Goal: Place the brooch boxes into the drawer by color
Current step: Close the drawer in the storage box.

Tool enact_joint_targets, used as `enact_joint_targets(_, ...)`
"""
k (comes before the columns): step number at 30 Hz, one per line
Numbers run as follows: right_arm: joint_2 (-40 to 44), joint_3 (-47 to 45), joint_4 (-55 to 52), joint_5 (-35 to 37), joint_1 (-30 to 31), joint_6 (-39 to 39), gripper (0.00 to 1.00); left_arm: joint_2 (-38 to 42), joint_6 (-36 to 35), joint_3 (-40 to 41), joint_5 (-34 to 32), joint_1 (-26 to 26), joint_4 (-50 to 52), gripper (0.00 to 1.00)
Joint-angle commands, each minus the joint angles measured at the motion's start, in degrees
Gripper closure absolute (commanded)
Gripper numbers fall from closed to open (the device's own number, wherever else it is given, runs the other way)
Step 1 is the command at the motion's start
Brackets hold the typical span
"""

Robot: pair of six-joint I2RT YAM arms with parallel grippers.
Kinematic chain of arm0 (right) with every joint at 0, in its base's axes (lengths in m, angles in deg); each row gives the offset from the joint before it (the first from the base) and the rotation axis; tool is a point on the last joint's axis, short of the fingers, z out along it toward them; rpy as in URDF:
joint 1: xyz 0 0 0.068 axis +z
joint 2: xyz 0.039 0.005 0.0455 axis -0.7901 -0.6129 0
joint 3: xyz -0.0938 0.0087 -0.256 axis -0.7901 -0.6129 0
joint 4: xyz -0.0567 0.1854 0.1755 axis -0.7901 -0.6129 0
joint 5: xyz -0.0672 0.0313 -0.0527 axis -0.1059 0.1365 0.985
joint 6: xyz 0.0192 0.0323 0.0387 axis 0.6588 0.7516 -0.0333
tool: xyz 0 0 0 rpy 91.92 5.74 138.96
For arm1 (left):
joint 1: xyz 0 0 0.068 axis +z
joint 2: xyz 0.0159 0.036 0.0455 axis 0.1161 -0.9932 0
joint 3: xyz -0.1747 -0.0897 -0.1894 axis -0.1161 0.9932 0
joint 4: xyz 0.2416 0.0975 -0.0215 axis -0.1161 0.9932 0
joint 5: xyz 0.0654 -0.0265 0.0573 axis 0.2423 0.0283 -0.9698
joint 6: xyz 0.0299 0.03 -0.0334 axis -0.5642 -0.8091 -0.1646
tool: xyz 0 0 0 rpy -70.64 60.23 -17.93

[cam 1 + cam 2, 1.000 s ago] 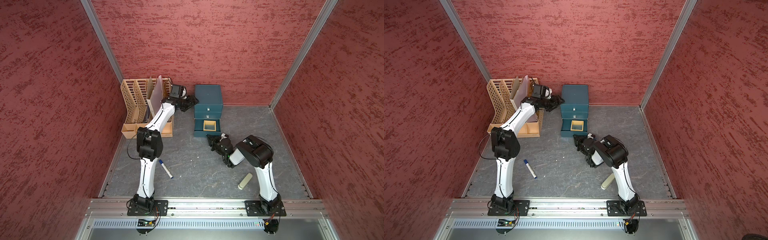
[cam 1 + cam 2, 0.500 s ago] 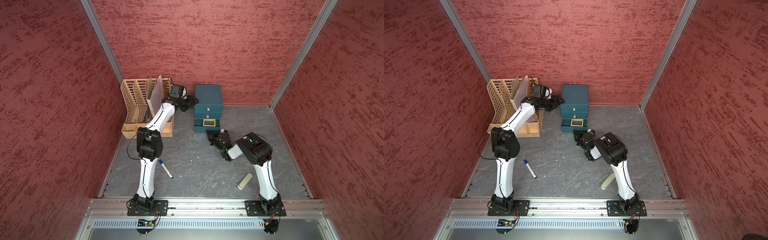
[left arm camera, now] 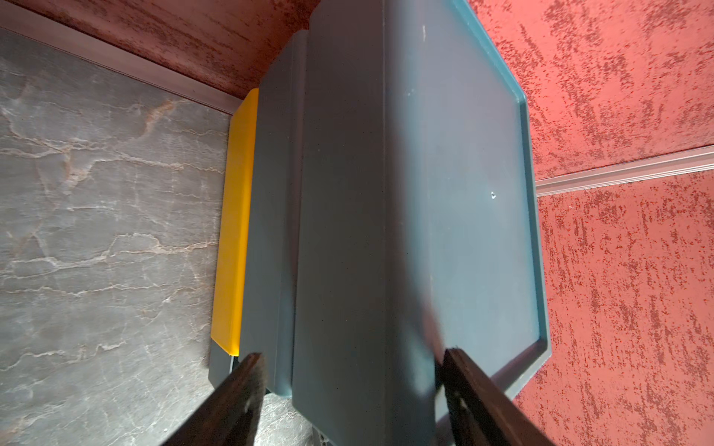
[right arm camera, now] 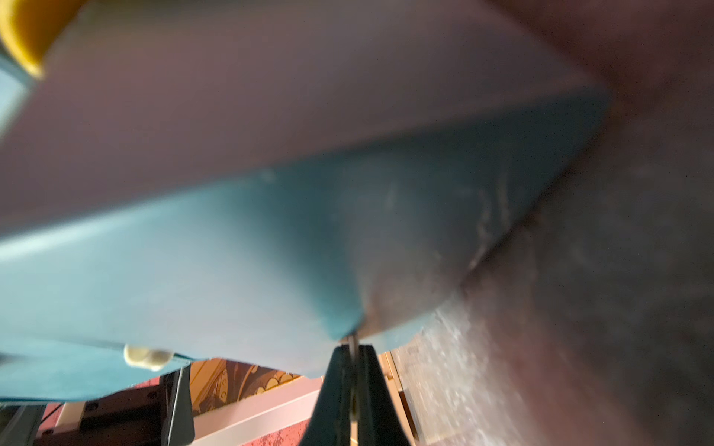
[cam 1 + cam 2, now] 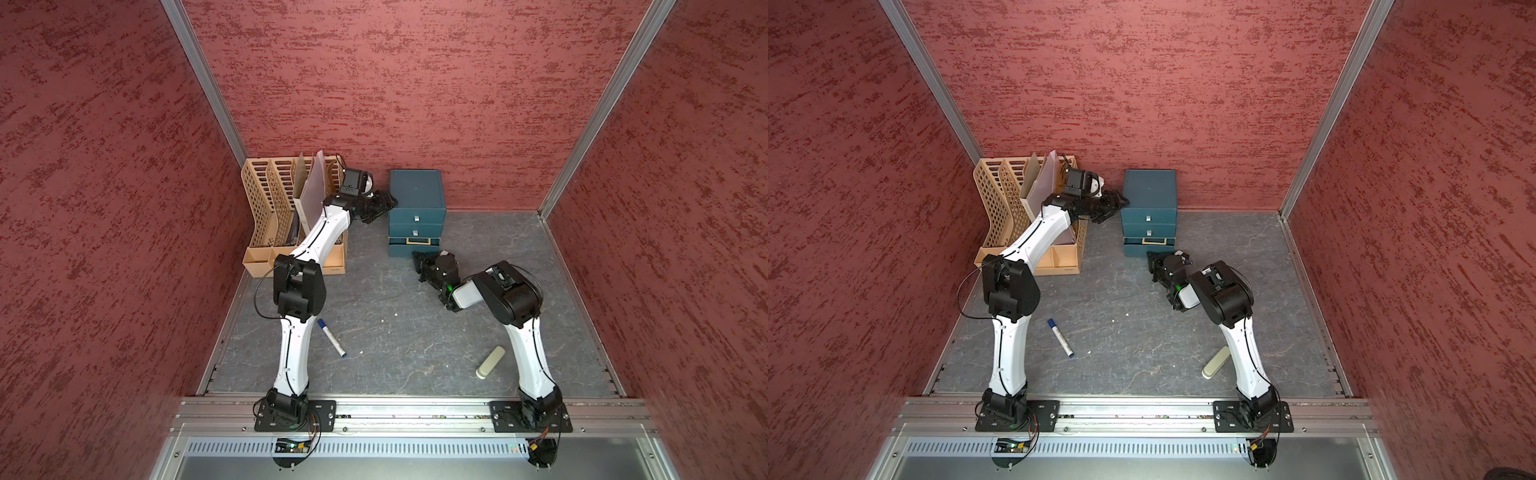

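The dark teal drawer [image 5: 415,191] [image 5: 1150,187] stands against the back wall. Its bottom tray [image 5: 399,250] is out by a narrow strip. In that strip shows the edge of a tan-yellow brooch box [image 5: 417,240] [image 5: 1153,240] [image 3: 232,231]. My right gripper [image 5: 417,255] [image 4: 353,347] is low on the floor in front, shut on the bottom tray's thin silver pull. My left gripper [image 5: 390,203] [image 3: 351,355] is open wide at the chest's upper left front corner, its fingers on either side of that corner. No other brooch boxes show.
A tan slotted file rack [image 5: 286,216] with papers stands left of the chest, right behind my left arm. A blue-capped marker [image 5: 331,337] lies on the grey floor near the left arm. A pale green cylinder [image 5: 490,362] lies beside the right arm's base. Red walls enclose three sides.
The bottom tray has slid from wide open to nearly closed, with my right gripper moving back toward the chest with it. The left arm has not moved.
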Motion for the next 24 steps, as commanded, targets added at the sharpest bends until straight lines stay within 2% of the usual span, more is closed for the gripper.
enact_joint_targets(1, -1.29, 2.06, -2.09, -0.14, -0.52, 0.93, 1.00, -0.40, -1.53, 1.00, -2.00, -0.27, 5.67, 0.25)
enact_joint_targets(24, -3.80, 8.29, -7.46, -0.62, -1.25, 1.36, 1.00, -0.36, -1.38, 0.94, -2.14, -0.42, 5.80, 0.25)
